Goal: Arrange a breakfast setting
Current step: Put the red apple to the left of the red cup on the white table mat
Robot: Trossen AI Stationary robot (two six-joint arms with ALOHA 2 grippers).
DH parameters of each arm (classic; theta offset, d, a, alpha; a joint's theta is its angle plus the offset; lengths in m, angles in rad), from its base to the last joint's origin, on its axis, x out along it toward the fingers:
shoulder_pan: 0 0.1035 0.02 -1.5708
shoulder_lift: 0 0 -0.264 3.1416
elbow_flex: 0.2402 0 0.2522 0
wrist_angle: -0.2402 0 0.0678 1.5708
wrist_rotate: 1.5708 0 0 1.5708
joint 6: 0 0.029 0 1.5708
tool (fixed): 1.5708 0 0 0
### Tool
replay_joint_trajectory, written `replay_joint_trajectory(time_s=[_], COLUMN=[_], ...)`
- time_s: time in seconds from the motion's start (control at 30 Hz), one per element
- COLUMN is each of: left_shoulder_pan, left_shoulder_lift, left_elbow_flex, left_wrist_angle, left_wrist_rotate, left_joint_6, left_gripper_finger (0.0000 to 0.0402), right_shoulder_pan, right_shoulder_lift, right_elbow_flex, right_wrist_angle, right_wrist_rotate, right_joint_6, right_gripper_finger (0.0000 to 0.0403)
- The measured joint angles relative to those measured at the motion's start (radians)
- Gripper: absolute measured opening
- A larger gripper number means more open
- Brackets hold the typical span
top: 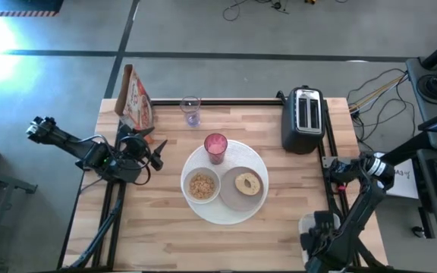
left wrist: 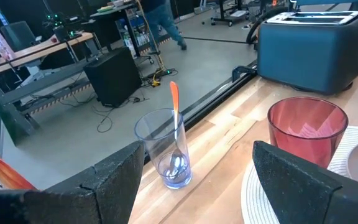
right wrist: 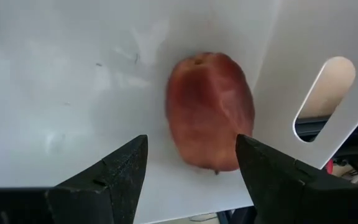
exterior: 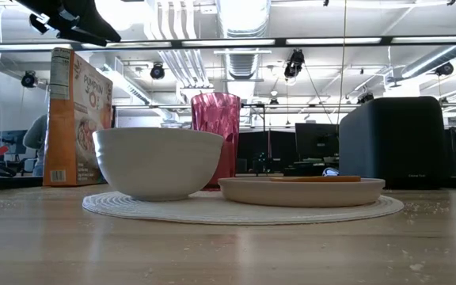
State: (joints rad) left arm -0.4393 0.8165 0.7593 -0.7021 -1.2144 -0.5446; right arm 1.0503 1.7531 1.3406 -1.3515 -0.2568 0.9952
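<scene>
The round white placemat (top: 224, 206) lies mid-table. On it stand a white bowl (top: 202, 186) of cereal, a grey plate (top: 241, 199) with a bagel (top: 247, 183) on it, and the pink-red tumbler (top: 215, 146). The spoon (left wrist: 174, 124), orange-handled, stands in a clear glass (top: 190, 110) near the far edge. A red fruit (right wrist: 211, 109) lies on its side on the floor of a white tub (right wrist: 73, 74) on the table's right near corner. My right gripper (right wrist: 191, 168) hangs open above the fruit, pointing down and apart from it. My left gripper (left wrist: 197, 180) waits open at the table's left, facing the glass.
A black-and-silver toaster (top: 303, 117) stands at the far right. A cereal box (top: 135, 98) stands upright at the far left corner. The tub has a handle slot (right wrist: 328, 93) in its wall. Bare wood lies along the near edge.
</scene>
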Motion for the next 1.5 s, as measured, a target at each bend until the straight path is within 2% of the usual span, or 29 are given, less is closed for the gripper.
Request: replay_joint_trajectory(time_s=[0.27,0.47,0.83,1.03,1.17,1.4,1.5], left_shoulder_pan=[0.001,0.0,0.0,0.0,0.0,0.0,0.0], left_shoulder_lift=[0.0,0.0,0.0,0.0,0.0,0.0,0.0], left_elbow_flex=[0.0,0.0,0.0,0.0,0.0,0.0,0.0], left_wrist_angle=[0.0,0.003,0.003,0.003,0.003,0.004,0.004], left_wrist_rotate=[0.0,0.0,0.001,0.002,0.002,0.002,0.002], left_joint_6=[0.0,0.0,0.0,0.0,0.0,0.0,0.0], left_gripper_finger=[0.0283,0.0283,0.0283,0.0283,0.0283,0.0283,0.0283], right_shoulder_pan=[0.005,0.009,0.009,0.009,0.009,0.009,0.009], right_shoulder_lift=[-0.001,-0.006,-0.004,-0.003,-0.002,-0.002,-0.002], right_elbow_flex=[-0.088,-0.158,-0.252,-0.259,-0.257,-0.257,-0.258], right_wrist_angle=[0.001,0.073,0.168,0.18,0.18,0.184,0.185], right_wrist_rotate=[-0.001,-0.007,-0.004,-0.004,-0.005,-0.005,-0.006], right_joint_6=[-0.049,-0.071,0.022,0.053,0.056,0.052,0.052], right_gripper_finger=[0.0235,0.0235,0.0235,0.0233,0.0212,0.0148,0.0145])
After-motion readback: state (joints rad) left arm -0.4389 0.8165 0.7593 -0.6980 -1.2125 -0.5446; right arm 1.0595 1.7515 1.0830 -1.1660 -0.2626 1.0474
